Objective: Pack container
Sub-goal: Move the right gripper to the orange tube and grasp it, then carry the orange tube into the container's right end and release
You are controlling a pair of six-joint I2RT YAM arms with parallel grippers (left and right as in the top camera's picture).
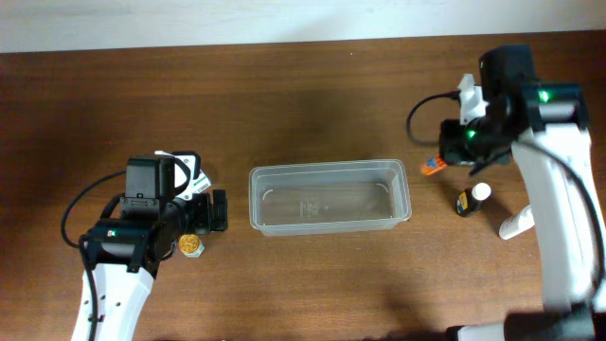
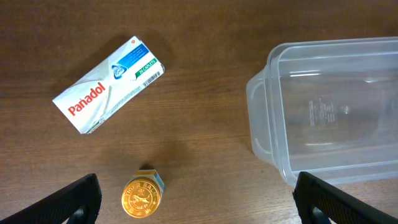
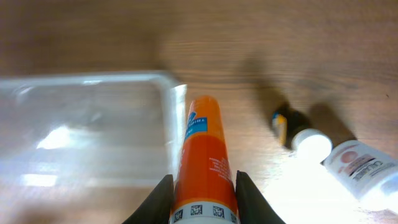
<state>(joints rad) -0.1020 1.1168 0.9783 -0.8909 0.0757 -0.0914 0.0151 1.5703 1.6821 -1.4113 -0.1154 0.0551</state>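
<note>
The clear plastic container sits empty at the table's middle; it also shows in the left wrist view and the right wrist view. My right gripper is shut on an orange tube, held just right of the container's right end; the tube also shows from overhead. My left gripper is open and empty, left of the container, above a gold-lidded Tiger Balm jar. A white Panadol box lies beyond it.
A small dark bottle with a white cap and a white tube lie right of the container, also in the right wrist view as the bottle and the tube. The gold jar shows from overhead.
</note>
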